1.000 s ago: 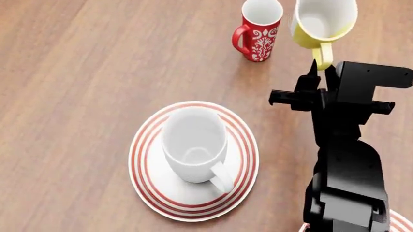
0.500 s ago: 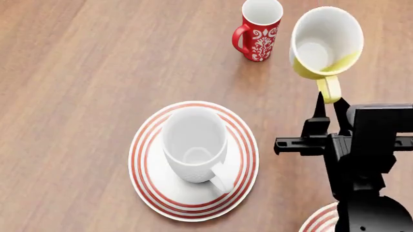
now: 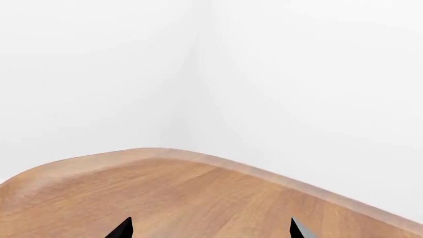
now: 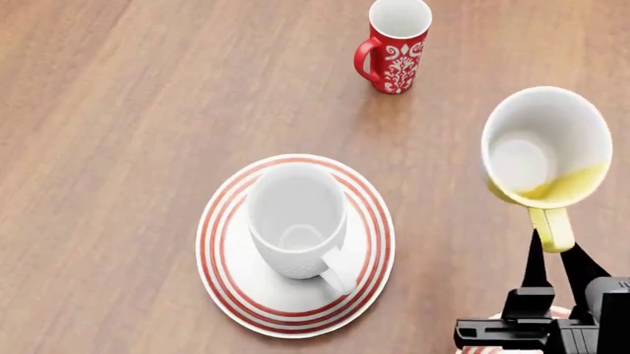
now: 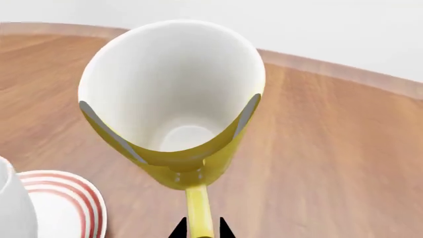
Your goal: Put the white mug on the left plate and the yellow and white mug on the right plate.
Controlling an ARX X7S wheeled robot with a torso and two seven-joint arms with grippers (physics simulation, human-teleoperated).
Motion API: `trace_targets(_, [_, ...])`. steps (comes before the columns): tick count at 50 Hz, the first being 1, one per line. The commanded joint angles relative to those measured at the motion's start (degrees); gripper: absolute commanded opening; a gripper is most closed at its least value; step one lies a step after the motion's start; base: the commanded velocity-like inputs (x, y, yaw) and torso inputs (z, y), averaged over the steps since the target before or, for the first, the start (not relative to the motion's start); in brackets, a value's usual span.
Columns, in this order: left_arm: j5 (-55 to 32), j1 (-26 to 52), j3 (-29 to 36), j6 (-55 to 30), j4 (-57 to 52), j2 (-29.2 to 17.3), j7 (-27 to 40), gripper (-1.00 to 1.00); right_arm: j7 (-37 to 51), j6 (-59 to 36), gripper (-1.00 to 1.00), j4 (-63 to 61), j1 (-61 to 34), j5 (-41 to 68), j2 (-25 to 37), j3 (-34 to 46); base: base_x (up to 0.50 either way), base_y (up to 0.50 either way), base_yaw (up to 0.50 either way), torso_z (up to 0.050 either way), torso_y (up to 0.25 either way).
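The white mug stands upright on the left plate, handle toward the front right. Both show at the edge of the right wrist view, the mug and the plate. My right gripper is shut on the handle of the yellow and white mug, held tilted above the table at the right. In the right wrist view the gripper pinches the yellow handle under the mug. A sliver of the right plate shows at the bottom edge. My left gripper is open and empty over bare wood.
A tall red mug with white floral pattern stands at the back of the wooden table. The left wrist view shows a rounded table corner against white walls.
My right gripper has carried the yellow and white mug toward the front and right, away from the red mug. The white mug and its plate have not moved.
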State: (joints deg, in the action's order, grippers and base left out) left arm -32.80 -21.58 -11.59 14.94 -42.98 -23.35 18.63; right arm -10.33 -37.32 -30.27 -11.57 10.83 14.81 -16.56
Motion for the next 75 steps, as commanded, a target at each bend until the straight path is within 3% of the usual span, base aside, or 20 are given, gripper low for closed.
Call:
trace_targets(1, [0.0,0.4,0.3,-0.3,0.0,-0.3,0.2,1.00,-1.7,-1.4,-1.00,-12.1,12.3,2.8,0.1,-6.6,0.00,0.00,0.00,0.000,0.000])
trace_targets(18, [1.0,1.1,1.6,-1.0,0.4,-0.7,0.1,1.00,-4.5,-1.3,-1.00,-17.9,25.9,6.3,-1.0,-14.5,0.00,0.00,0.00,0.000,0.000])
trace_targets(37, [1.3,2.0,2.4,-1.7,0.7,-1.3,0.3,1.00,-11.6,10.7,-1.00,-17.8,43.2,6.2,-4.6,-18.9,0.00,0.00,0.00,0.000,0.001])
trace_targets(61, [1.9,2.7,3.6,-2.6,0.7,-1.8,0.7,1.00,-14.8,18.7,-1.00,-14.9,50.7,6.1,-7.9,-20.7,0.00,0.00,0.00,0.000,0.000])
trace_targets(75, [2.3,2.6,4.3,-2.3,1.2,-1.8,0.3,1.00,-15.4,21.3,-1.00,-8.6,49.0,5.5,-8.1,-19.3,0.00,0.00,0.00,0.000,0.000])
